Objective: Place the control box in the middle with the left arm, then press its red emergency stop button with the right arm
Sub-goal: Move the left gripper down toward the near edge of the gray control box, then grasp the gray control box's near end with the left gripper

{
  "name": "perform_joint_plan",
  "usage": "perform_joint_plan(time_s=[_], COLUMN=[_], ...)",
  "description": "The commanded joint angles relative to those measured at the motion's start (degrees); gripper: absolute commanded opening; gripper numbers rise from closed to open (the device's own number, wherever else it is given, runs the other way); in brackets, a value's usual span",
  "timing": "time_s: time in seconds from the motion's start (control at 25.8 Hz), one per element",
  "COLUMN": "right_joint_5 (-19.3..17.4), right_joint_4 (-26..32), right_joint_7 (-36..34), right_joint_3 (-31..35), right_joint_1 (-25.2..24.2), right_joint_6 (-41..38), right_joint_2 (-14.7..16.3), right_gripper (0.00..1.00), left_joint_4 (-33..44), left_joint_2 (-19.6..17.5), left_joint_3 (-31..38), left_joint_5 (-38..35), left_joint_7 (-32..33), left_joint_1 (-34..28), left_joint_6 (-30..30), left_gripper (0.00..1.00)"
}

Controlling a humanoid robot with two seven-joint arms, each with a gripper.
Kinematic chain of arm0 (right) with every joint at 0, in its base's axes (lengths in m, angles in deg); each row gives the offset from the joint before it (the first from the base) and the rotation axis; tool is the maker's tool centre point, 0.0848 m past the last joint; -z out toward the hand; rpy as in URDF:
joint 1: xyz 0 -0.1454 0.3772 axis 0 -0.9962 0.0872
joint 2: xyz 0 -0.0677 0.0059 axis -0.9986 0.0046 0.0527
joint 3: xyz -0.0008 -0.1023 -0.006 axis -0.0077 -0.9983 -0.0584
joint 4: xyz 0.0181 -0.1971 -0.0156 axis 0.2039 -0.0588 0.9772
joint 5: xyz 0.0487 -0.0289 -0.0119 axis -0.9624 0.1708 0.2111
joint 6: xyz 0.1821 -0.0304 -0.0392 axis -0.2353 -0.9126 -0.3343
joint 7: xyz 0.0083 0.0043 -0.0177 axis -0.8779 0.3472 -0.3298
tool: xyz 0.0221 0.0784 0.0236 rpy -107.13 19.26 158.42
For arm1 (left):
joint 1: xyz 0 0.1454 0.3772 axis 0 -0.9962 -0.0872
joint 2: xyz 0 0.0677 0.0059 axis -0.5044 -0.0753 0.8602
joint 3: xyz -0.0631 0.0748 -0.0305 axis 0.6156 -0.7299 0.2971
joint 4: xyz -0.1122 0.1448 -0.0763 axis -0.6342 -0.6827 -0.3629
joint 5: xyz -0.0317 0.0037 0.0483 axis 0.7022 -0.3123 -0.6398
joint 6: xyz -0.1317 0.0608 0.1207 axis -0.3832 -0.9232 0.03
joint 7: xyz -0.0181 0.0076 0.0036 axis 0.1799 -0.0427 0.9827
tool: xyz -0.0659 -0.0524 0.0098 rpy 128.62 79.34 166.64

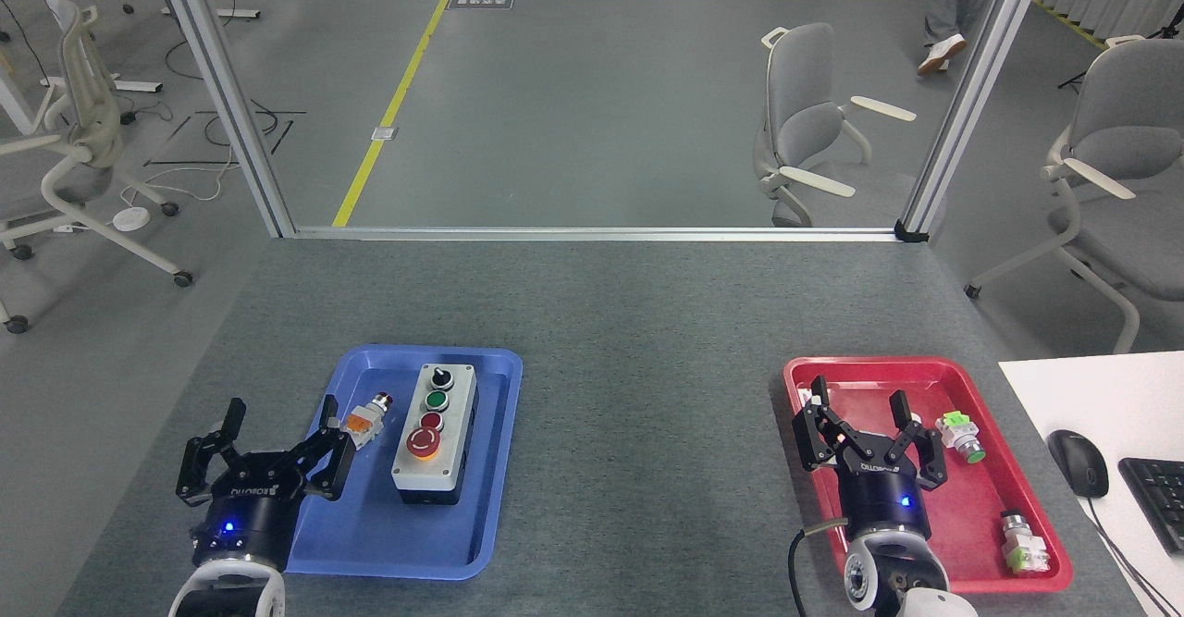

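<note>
Control box (435,437), an oblong unit with a light grey face and black base, lies in the shallow blue plastic tray (407,543) at about 7 o'clock on the grey felt-covered table (638,321). Its long axis runs toward 12 o'clock, tilted slightly to the right. Down its face, from the far end to the near end, sit a black knob, a green button, a small red button and the red emergency stop button (425,444), a round mushroom cap on a yellow ring. Just beside the box at its 9 o'clock lies a small loose push-button part with an orange body (364,416), apart from the box.

At the tray's 9 o'clock edge, the left arm's black multi-finger gripper (276,437) with its blue light hovers with fingers spread wide, holding nothing; one finger (329,418) reaches close to the orange part, though whether they touch cannot be told.

Well apart at 4 o'clock, the right arm's black gripper (865,423) hangs over the red plastic tray (934,369), fingers also wide and empty. That tray holds two small parts with green bodies (960,437) (1022,541). At 3 o'clock, a white desk (1064,395) carries a black mouse (1078,462) and a keyboard (1156,497).
</note>
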Motion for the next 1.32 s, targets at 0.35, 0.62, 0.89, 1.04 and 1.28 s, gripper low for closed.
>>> perform_joint_plan(time_s=[0.35,0.62,0.89,1.04,1.28], right_joint_5=[-0.03,-0.03,-0.03,-0.11,-0.11], right_joint_4=[0.09,0.09,0.09,0.09,0.09], right_joint_7=[0.26,0.26,0.08,0.08,0.08], right_joint_3=[-0.03,-0.03,-0.12,-0.12,-0.29], right_joint_1=[0.05,0.05,-0.39,-0.56,-0.39], right_joint_6=[-0.06,-0.06,0.03,0.03,-0.15], right_joint_2=[0.05,0.14,0.05,-0.04,0.23], right_gripper=[0.99,0.99,0.99,0.99,0.99], left_joint_4=[8.86,8.51,6.13,0.77,-4.94], left_joint_2=[3.71,4.41,7.66,10.65,13.2], left_joint_3=[-1.5,-7.82,-14.15,-13.98,-13.89], left_joint_5=[-0.26,-2.72,-10.9,-14.06,-14.41], left_joint_7=[0.13,0.39,1.8,2.77,3.47], left_joint_1=[-7.54,-8.95,-9.91,-8.95,-5.34], left_joint_6=[0.01,-3.68,-9.4,-9.48,-9.66], left_gripper=[0.99,0.99,0.99,0.99,0.99])
